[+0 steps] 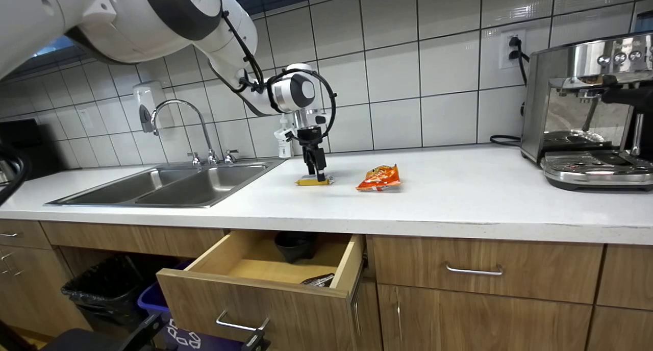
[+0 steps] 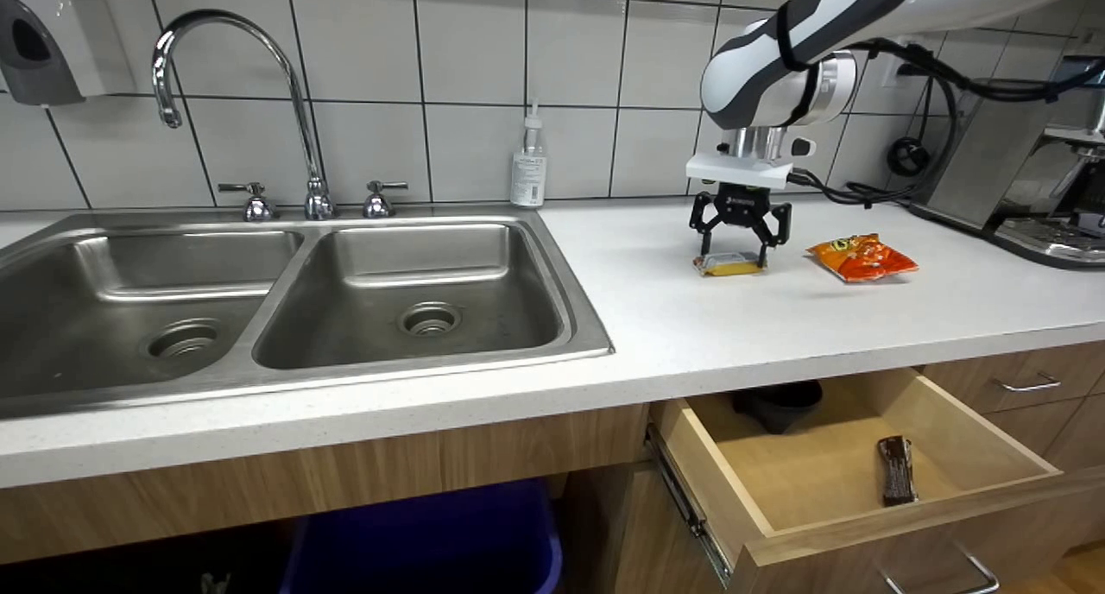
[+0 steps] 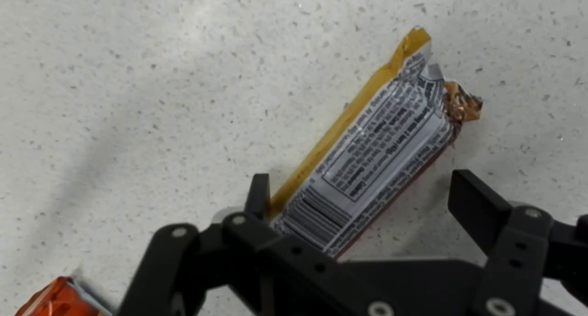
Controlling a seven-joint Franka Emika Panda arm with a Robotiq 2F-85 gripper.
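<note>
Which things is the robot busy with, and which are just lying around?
Robot's work, it seems:
wrapped bar
open fingers either side of it

Probably just lying around:
orange packet
black container and dark packet in the drawer
labelled bottle

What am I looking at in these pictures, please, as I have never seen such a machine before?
This is one robot arm ending in a two-fingered gripper. Two of the pictures come from cameras standing outside the robot; the close-up comes from one on its wrist. On the white counter lie a wrapped bar and an orange packet, between a sink and a coffee machine. Below, an open drawer holds a black cup-like thing and a dark packet. Nothing appears to be held: the fingers stand open on either side of the bar, with a gap showing beside one in the wrist view.
</note>
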